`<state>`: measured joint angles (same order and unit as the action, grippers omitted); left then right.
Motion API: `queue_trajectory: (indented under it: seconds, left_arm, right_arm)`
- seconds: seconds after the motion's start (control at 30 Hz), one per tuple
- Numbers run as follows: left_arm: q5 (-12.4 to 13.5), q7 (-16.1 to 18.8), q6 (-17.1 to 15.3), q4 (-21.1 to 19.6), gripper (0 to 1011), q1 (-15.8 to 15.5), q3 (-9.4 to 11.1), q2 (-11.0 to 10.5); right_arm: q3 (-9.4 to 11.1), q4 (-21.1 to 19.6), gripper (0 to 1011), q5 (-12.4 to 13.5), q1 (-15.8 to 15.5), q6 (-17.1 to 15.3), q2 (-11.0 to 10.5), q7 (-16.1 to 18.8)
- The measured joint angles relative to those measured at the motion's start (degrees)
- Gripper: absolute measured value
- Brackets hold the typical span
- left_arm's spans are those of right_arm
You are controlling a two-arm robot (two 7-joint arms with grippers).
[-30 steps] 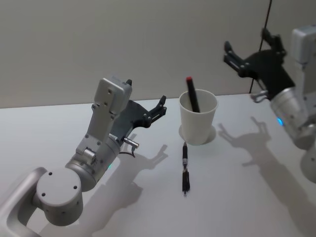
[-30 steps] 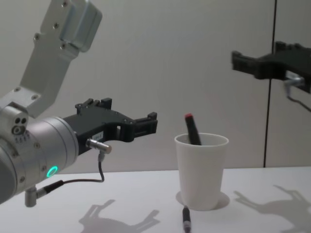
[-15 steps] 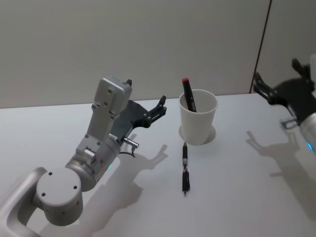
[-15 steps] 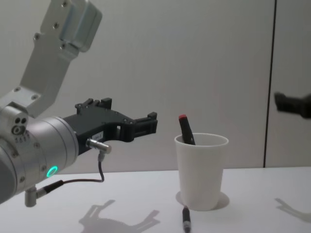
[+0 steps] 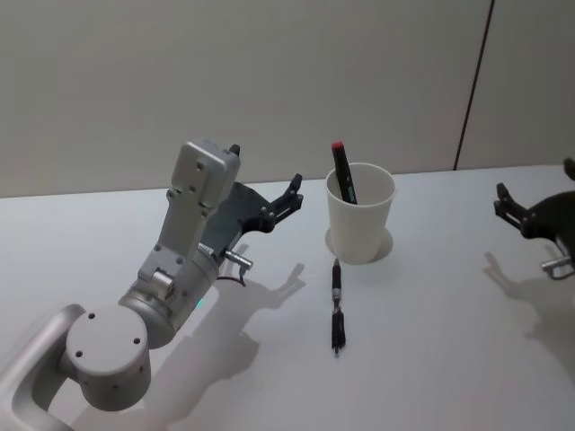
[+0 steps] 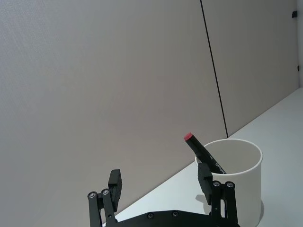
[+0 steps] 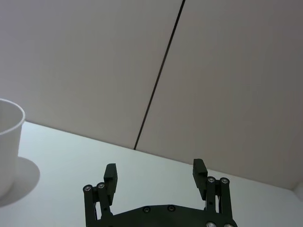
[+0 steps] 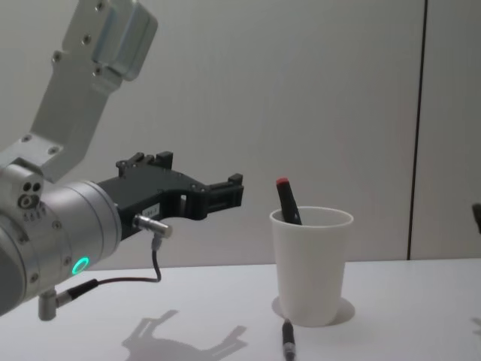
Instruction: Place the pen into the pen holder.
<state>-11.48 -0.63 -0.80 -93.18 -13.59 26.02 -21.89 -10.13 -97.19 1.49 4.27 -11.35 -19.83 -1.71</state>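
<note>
Pen (image 5: 337,305): lies flat on the surface (image 5: 431,359), just in front of the cup (image 5: 359,224), pointing toward it without touching.
Red-tipped pen (image 5: 342,172): stands tilted in the cup, leaning on the rim.
Left gripper (image 6: 160,176): hovers above the surface to the left of the cup, jaws wide and empty.
Right gripper (image 7: 155,170): well to the right of the cup, jaws wide and empty.
Handling: the pen is likely light, stiff and smooth, and apt to roll, so pinch it across mid-barrel. The paper cup would probably tip at a nudge.
Hidden: the red-tipped pen's lower part is inside the cup. The right gripper is cut off by the head view's edge.
</note>
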Motion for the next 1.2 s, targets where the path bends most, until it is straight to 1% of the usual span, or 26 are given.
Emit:
queue_trajectory:
  seconds: [0.37,0.5,0.67,0.7,0.77,0.83,0.87,1.0,1.03,1.07,1.1,1.13,1.2]
  left_arm:
    - [0.0,-0.17,-0.31,-0.05,1001,0.0,-0.05,0.0]
    - [-0.06,-1.37,-1.89,-0.54,1001,-0.03,-0.18,-0.17]
    - [-0.34,-3.08,-4.72,-1.26,1001,-0.15,-0.33,-0.41]
    - [-0.47,-3.77,-5.94,-1.53,1001,-0.21,-0.37,-0.5]
    - [-0.6,-4.43,-7.05,-1.86,1001,-0.28,-0.42,-0.58]
    - [-0.81,-5.41,-8.83,-2.3,1001,-0.34,-0.46,-0.69]
    - [-0.94,-6.15,-10.29,-2.57,1001,-0.4,-0.48,-0.75]
    - [-1.21,-7.48,-13.01,-3.11,1001,-0.46,-0.48,-0.84]
    - [-1.32,-7.97,-14.3,-3.35,1001,-0.47,-0.47,-0.86]
    - [-1.38,-8.21,-14.92,-3.46,1001,-0.47,-0.45,-0.87]
    - [-1.56,-8.65,-16.39,-3.67,1001,-0.47,-0.36,-0.86]
    - [-1.56,-8.65,-16.39,-3.67,1001,-0.47,-0.36,-0.86]
    - [-1.9,-9.31,-18.8,-4.01,1001,-0.29,-0.14,-0.79]
  right_arm:
    - [0.44,-0.66,1002,-0.31,-1.43,-1.49,-0.94,-0.5]
    - [0.51,-0.78,1002,-0.38,-1.71,-1.76,-1.13,-0.6]
    - [0.59,-0.89,1002,-0.44,-1.97,-2.01,-1.3,-0.7]
    - [0.6,-0.9,1002,-0.45,-2.01,-2.04,-1.32,-0.72]
    - [0.63,-0.94,1002,-0.47,-2.1,-2.13,-1.39,-0.75]
    - [0.64,-0.96,1002,-0.48,-2.14,-2.18,-1.41,-0.77]
    - [0.65,-0.98,1002,-0.49,-2.19,-2.22,-1.43,-0.78]
    - [0.67,-1.0,1002,-0.52,-2.27,-2.31,-1.48,-0.81]
    - [0.68,-1.01,1002,-0.52,-2.28,-2.33,-1.49,-0.81]
    - [0.68,-1.02,1002,-0.53,-2.31,-2.35,-1.51,-0.83]
    - [0.69,-1.02,1002,-0.53,-2.32,-2.36,-1.52,-0.83]
    - [0.69,-1.03,1002,-0.54,-2.33,-2.37,-1.52,-0.83]
    - [0.7,-1.03,1002,-0.54,-2.35,-2.39,-1.53,-0.84]
